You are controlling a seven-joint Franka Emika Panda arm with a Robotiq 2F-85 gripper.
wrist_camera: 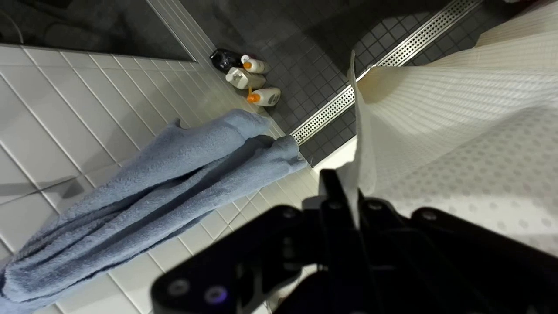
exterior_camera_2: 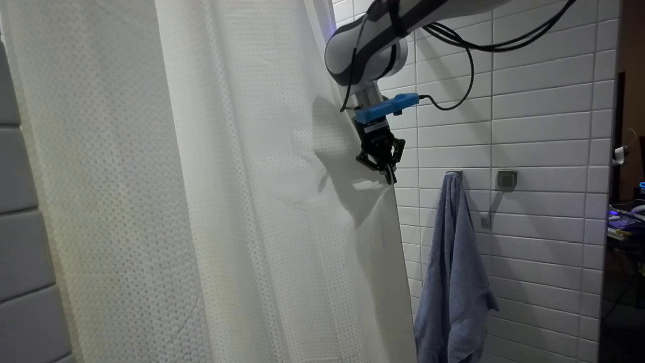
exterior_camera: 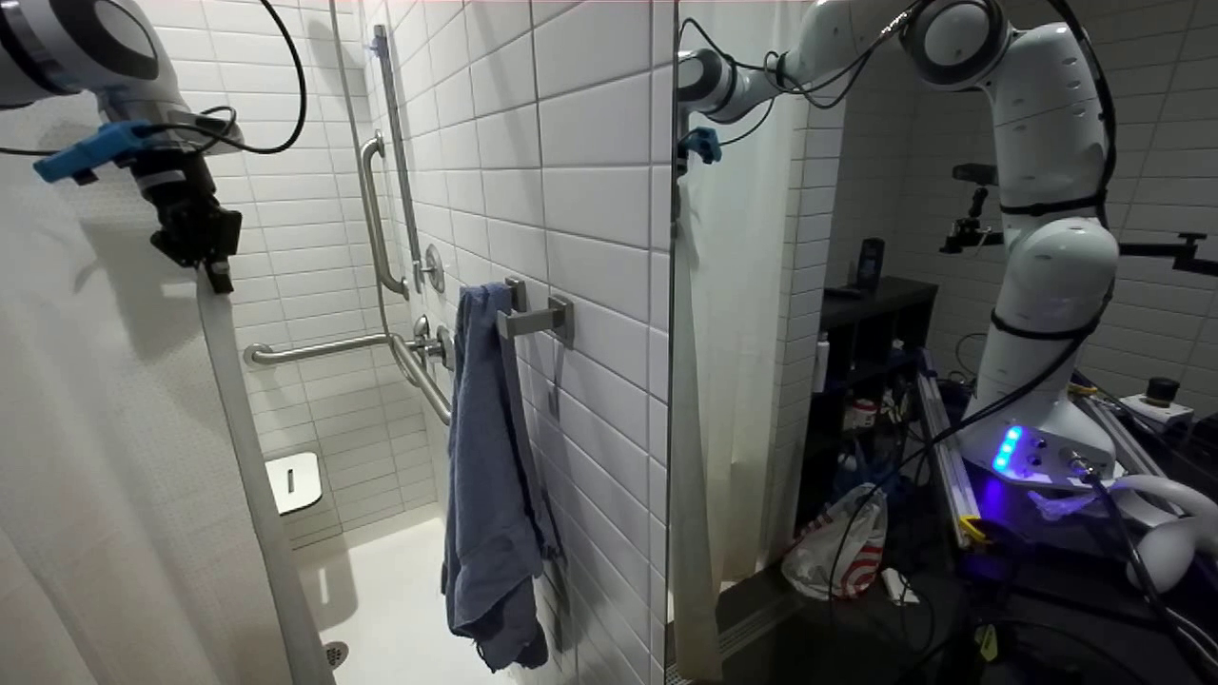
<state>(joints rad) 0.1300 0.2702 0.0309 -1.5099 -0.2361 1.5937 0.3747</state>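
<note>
My gripper (exterior_camera: 215,274) is shut on the free edge of a white shower curtain (exterior_camera: 124,419), seen in both exterior views. In an exterior view the gripper (exterior_camera_2: 390,175) points downward, and folds spread through the curtain (exterior_camera_2: 282,227) from the pinched spot. In the wrist view a thin strip of curtain (wrist_camera: 444,126) passes between the fingers of the gripper (wrist_camera: 348,189), and the cloth fans out to the right. A blue-grey towel (wrist_camera: 165,192) hangs to the left there, apart from the gripper. Dark fingers hide the part of the cloth they hold.
The towel (exterior_camera: 490,476) hangs from a metal holder (exterior_camera: 533,321) on the white tiled wall (exterior_camera: 599,238). Grab bars (exterior_camera: 319,349) and a folding seat (exterior_camera: 293,481) are inside the shower. A mirror (exterior_camera: 752,381) reflects the arm. Several bottles (wrist_camera: 246,78) stand beside a floor drain (wrist_camera: 331,113).
</note>
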